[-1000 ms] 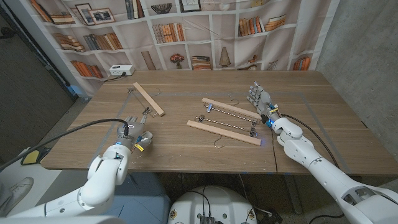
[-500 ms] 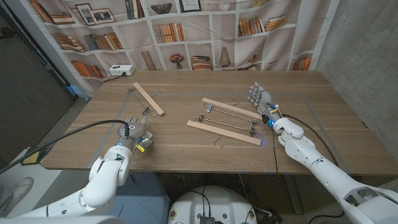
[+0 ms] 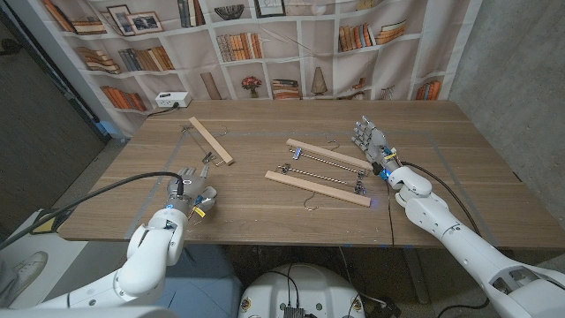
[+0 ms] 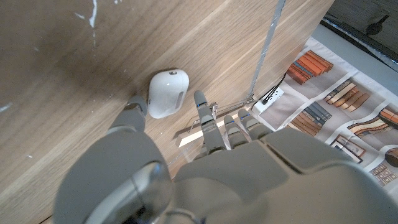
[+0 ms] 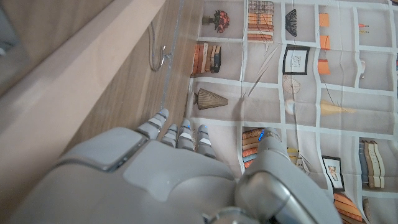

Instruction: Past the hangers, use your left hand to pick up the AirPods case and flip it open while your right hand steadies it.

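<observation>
Left hand (image 3: pixel 192 189) low, fingers (image 4: pixel 202 109) spread — right hand (image 3: pixel 369 139) upright, empty.

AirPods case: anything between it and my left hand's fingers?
Nothing. In the left wrist view, the AirPods case sits right at the left hand, whose spread fingers flank it.

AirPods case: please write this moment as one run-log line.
left hand: open, fingers around AirPods case | case: on table, lid shut | right hand: open, beside hangers
</observation>
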`<state>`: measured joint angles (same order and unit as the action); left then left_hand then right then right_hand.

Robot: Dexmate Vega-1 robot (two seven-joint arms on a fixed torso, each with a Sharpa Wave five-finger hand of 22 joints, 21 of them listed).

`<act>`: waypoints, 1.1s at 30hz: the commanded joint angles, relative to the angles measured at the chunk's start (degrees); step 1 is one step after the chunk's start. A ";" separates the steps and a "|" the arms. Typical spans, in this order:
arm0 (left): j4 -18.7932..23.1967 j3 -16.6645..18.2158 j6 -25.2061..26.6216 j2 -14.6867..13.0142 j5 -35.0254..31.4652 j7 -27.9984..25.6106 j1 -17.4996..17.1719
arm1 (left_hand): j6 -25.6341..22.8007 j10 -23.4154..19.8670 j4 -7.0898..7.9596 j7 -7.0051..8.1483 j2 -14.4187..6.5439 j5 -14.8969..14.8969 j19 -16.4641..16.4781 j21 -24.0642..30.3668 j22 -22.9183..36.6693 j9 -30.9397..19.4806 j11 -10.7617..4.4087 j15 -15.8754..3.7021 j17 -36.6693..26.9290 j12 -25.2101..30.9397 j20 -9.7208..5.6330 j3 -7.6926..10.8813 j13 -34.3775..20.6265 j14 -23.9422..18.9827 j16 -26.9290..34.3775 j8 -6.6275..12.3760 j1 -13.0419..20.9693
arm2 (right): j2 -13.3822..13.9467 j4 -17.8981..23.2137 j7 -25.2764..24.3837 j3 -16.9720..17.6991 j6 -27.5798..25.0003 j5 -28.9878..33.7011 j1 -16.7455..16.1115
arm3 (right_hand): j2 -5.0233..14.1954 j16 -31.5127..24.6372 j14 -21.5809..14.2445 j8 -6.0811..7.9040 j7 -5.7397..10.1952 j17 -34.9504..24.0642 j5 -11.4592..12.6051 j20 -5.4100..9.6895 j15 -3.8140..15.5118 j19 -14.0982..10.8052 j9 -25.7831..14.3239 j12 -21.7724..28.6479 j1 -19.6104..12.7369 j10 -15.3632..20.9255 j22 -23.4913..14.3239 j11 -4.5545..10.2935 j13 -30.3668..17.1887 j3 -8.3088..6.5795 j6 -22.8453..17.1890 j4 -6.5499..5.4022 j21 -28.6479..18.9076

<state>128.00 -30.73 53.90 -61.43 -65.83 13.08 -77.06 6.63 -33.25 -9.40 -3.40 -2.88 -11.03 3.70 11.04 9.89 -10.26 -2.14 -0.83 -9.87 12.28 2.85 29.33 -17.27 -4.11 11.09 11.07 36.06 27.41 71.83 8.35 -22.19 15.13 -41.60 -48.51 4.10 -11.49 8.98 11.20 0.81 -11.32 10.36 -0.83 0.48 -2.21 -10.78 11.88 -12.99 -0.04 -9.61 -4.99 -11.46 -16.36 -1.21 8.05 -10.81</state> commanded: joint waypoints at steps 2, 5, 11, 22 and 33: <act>-0.61 0.14 0.08 0.50 1.29 -2.51 -0.56 | -0.35 0.57 -0.06 0.04 -0.79 -0.30 0.40 0.13 0.00 -0.08 -0.31 -0.24 -0.11 -0.44 -0.18 0.84 0.07 -0.48 0.06 0.10 0.24 | -0.03 0.19 -0.31 -0.33 -0.25 0.36 0.19 | 0.18 0.00 0.41 0.11 0.37 -0.15 -0.16 0.13 -0.03 0.26 -0.27 0.05 -0.19 -0.10 -0.06 0.16 -0.04 0.11 0.01 -0.30 0.16; -0.77 -0.03 0.02 0.56 1.51 -2.93 -0.47 | -0.36 1.02 -0.04 0.24 -0.87 -0.29 0.52 0.15 0.01 -0.09 -0.59 -0.25 -0.09 -0.61 -0.22 0.92 0.14 -0.53 0.05 0.07 0.29 | -0.05 0.24 -0.45 -0.39 -0.36 0.43 0.23 | 0.18 -0.01 0.40 0.12 0.39 -0.14 -0.16 0.14 -0.02 0.28 -0.27 0.05 -0.18 -0.09 -0.06 0.23 -0.04 0.12 -0.02 -0.31 0.15; -1.07 0.01 -0.14 0.66 2.49 -4.51 -0.51 | -0.51 4.36 0.09 0.32 -1.01 -0.21 0.65 0.14 0.03 -0.10 -0.17 -0.24 -0.07 -1.48 -0.28 1.07 0.45 -0.44 -0.26 0.02 0.26 | -0.07 0.24 -0.58 -0.45 -0.45 0.48 0.21 | 0.21 -0.01 0.38 0.13 0.43 -0.14 -0.16 0.15 0.05 0.30 -0.27 0.08 -0.17 -0.03 -0.06 0.16 -0.04 0.14 -0.06 -0.32 0.14; -1.52 -0.79 -0.65 0.67 4.08 -5.38 0.32 | -0.99 3.46 0.11 0.61 -1.32 -0.23 0.79 0.12 0.03 -0.10 -2.53 -0.66 -0.06 -0.71 -0.19 1.34 0.84 -0.72 -0.26 0.09 0.35 | 0.19 0.49 -0.73 -0.23 -0.45 0.37 -0.15 | 0.25 -0.03 0.34 0.15 0.44 -0.13 -0.15 0.11 0.14 0.31 -0.27 0.10 -0.16 0.03 -0.07 0.10 -0.04 0.16 -0.14 -0.34 0.13; -1.80 -2.22 -0.30 0.93 4.26 -4.68 1.51 | -1.64 3.09 -0.02 0.65 -1.75 -0.29 0.91 0.11 0.03 -0.08 -2.41 -1.12 -0.03 -0.54 -0.41 1.75 1.11 -1.07 -0.18 0.24 0.80 | 0.22 0.07 -0.47 -0.19 -0.56 0.23 0.05 | 0.31 -0.04 0.31 0.16 0.49 -0.13 -0.15 0.16 0.11 0.31 -0.27 0.10 -0.14 0.02 -0.07 0.19 -0.03 0.18 -0.20 -0.37 0.11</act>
<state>126.50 -31.79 53.41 -60.66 -62.10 8.04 -76.49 5.14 -29.78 -9.40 -2.63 -4.17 -11.04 4.20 11.04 9.89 -10.26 -4.62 -1.65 -9.89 11.48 2.34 30.75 -16.20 -4.93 10.69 11.07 36.72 27.61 72.26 7.64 -22.47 14.65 -41.22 -48.55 4.10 -11.49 8.98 11.20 0.93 -11.32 10.36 -0.61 0.48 -1.99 -10.78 11.88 -12.99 -0.05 -9.61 -4.99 -11.46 -16.12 -1.34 7.81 -10.81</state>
